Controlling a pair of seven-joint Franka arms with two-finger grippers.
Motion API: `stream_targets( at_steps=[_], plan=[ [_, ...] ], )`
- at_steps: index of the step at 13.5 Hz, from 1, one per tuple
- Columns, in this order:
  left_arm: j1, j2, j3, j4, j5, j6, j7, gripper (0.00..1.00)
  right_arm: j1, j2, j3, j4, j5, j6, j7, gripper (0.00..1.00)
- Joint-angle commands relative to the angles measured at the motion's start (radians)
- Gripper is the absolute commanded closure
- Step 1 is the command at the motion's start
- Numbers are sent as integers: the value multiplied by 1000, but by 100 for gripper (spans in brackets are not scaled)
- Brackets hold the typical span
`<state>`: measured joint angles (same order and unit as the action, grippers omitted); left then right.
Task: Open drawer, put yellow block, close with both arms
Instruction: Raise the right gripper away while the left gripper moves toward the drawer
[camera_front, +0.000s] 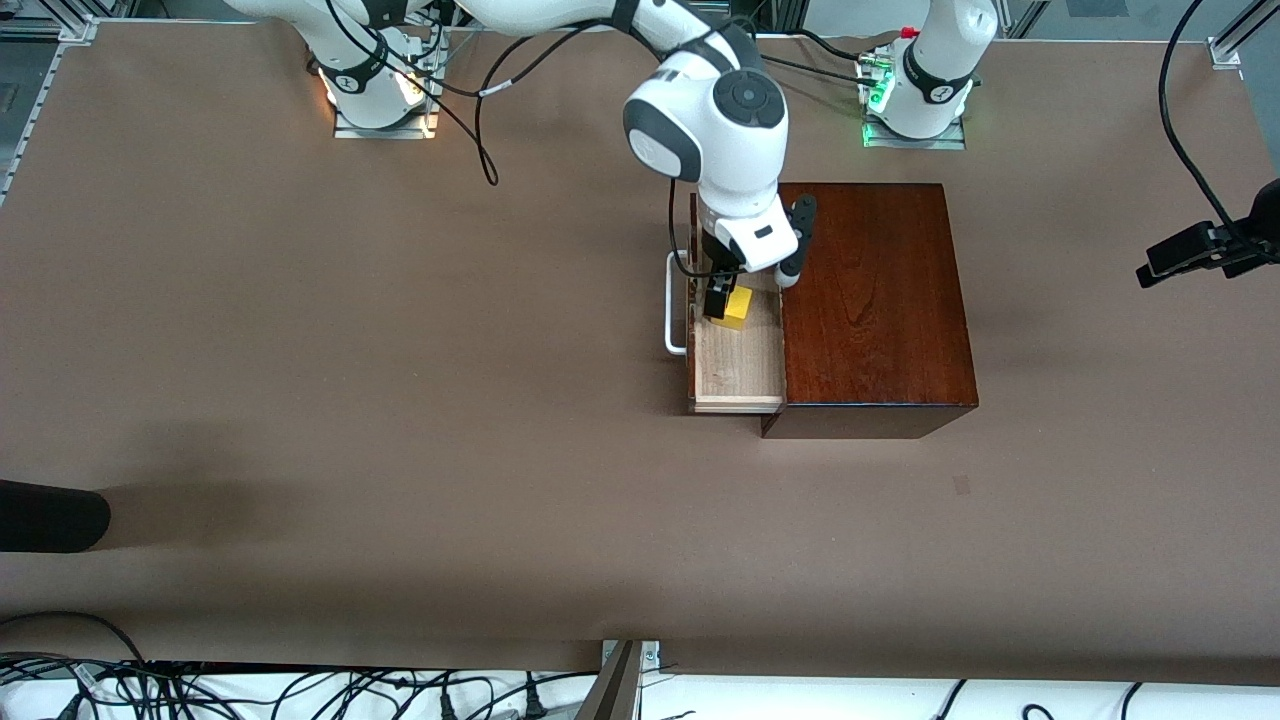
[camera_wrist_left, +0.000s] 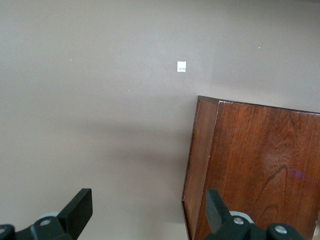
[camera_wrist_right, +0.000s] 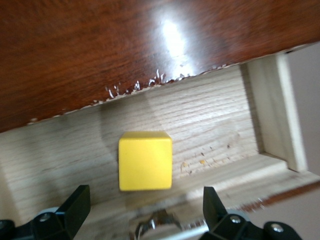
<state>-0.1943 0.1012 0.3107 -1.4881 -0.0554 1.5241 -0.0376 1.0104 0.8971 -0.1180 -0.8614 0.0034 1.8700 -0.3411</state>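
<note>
1. I am a pair of white robot arms at a brown table (camera_front: 400, 400); my bases stand along the edge farthest from the front camera.
2. A dark mahogany-coloured box (camera_front: 870, 300) sits on the table, close to my left arm's base.
3. Its drawer (camera_front: 735, 365) is pulled out toward my right arm's end of the table. The pale wood floor of the tray shows, and its white U-shaped handle (camera_front: 675, 305) sticks out past the front panel.
4. The yellow block (camera_front: 739, 307) lies inside the drawer on the pale wood floor, about midway along the tray, nearer the front panel than the box's edge.
5. My right gripper (camera_front: 718, 300) hangs just over the open drawer, right above the block. In the right wrist view its black fingers (camera_wrist_right: 75, 205) stand wide apart, one on each side of the yellow block (camera_wrist_right: 145, 161), with a clear gap between each finger and the cube. It holds nothing.
6. My left gripper (camera_front: 1195, 250) waits up in the air over the table at my left arm's end, well apart from the box. In the left wrist view its fingers (camera_wrist_left: 77, 210) are spread wide and empty, with bare table and a corner of the box (camera_wrist_left: 255, 170) below them.
7. A small white mark (camera_wrist_left: 181, 66) lies on the table near the box.
</note>
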Motion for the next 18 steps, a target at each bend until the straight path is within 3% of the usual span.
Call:
stream_targets(
  at_steps=[1,11,14,18],
  plan=[
    [-2,9,-4,34,-24,-16,4,0,-3,-46,-6,10,-13,-75,14,0],
    [-25,9,-54,38,-24,-38,2,0,-302,-211,-12,-21,3,-232,-21,0],
    [-25,8,-125,40,-24,-47,-112,0,-345,-248,-48,-65,3,-249,-18,0],
    [-25,14,-295,74,-21,-73,-390,0,-439,-386,-48,-273,-5,-221,-6,0]
  ],
)
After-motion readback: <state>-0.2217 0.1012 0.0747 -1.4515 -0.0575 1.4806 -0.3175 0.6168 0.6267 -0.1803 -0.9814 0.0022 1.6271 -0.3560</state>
